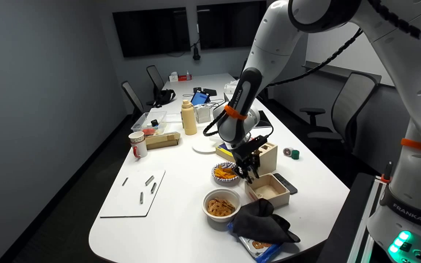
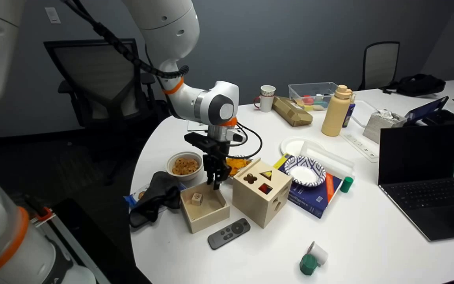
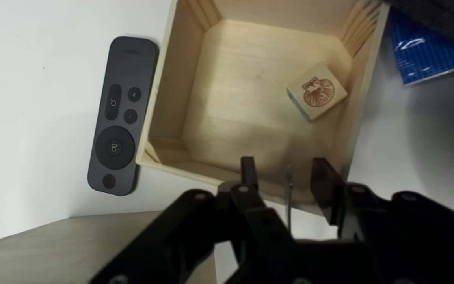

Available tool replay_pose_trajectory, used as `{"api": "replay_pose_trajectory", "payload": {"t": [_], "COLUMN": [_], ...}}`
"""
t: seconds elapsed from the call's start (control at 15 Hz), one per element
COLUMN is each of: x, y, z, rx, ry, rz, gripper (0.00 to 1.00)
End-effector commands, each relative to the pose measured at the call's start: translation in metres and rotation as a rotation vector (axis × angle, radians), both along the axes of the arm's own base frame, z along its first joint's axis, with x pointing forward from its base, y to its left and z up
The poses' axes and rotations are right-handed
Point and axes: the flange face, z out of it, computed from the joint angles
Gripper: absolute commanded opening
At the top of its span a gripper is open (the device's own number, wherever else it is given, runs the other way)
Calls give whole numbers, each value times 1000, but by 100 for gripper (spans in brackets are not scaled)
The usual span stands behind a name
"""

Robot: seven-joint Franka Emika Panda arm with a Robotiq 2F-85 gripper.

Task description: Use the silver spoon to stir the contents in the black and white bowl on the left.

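Wrist view: we saw the gripper (image 3: 285, 173) at lower centre, jaws apart, the slim silver spoon (image 3: 289, 205) between them, overlapping the wooden box (image 3: 235, 90) in frame. In an exterior view, orange-yellow pieces (image 1: 226, 173) filled the patterned bowl (image 1: 215, 175) below centre.

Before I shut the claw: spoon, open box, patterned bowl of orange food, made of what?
Spoon: probably metal; grey and very slim, too blurred to judge polish.
Open box: pale wood, likely bare and matte; grain and corner joints show in the wrist view.
Patterned bowl: perhaps coated paper, going by the printed-looking zigzag, but plastic is possible; gloss unclear at this size.
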Motion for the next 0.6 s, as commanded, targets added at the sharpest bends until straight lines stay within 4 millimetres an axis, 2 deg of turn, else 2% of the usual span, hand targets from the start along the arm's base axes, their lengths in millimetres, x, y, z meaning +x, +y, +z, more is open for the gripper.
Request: {"api": "replay_pose_trajectory", "payload": {"t": [0.0,0.2,0.27,0.53], "x": [-3,-2,-1,4], "y": [-2,-4,-4,-6], "z": [4,14,19,41], "rx": [3,9,7,5], "ry": [-21,-29,-35,-69], "rz": [-24,-23,-22,-17], "gripper": [74,96,100,100]}}
